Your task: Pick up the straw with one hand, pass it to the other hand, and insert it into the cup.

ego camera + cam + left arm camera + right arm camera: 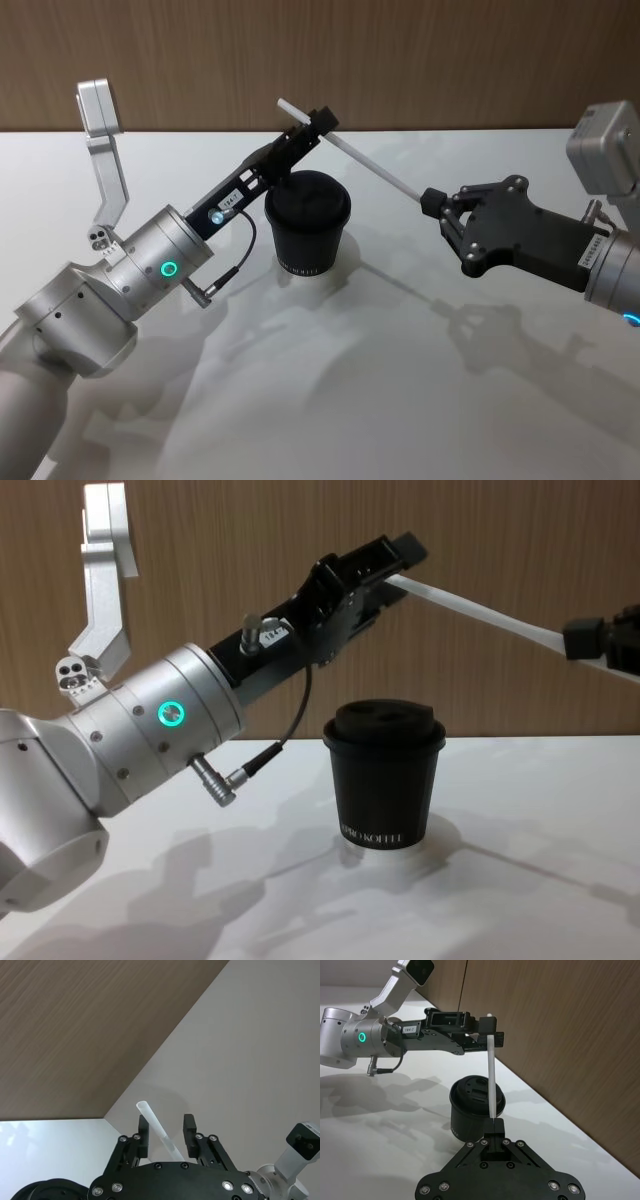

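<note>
The straw (375,167) is held in the air over the cup (305,235), clear of its domed lid. Its lower end is pinched between the closed fingertips of the right gripper (432,202); its upper part is flanked by the spread fingers (144,1132) of the left gripper (318,120), a gap being seen on either side. Small white lettering (378,835) is printed low on the cup, its last word seemingly "KOFFEL"; a white label (410,1030) reading "184-7" is carried on the left gripper. The cup is stood upright on a white table (400,400), backed by a wood-grain wall (300,50). The straw's long axis is slanted, the high end to the robot's left and back, the low end to its right
</note>
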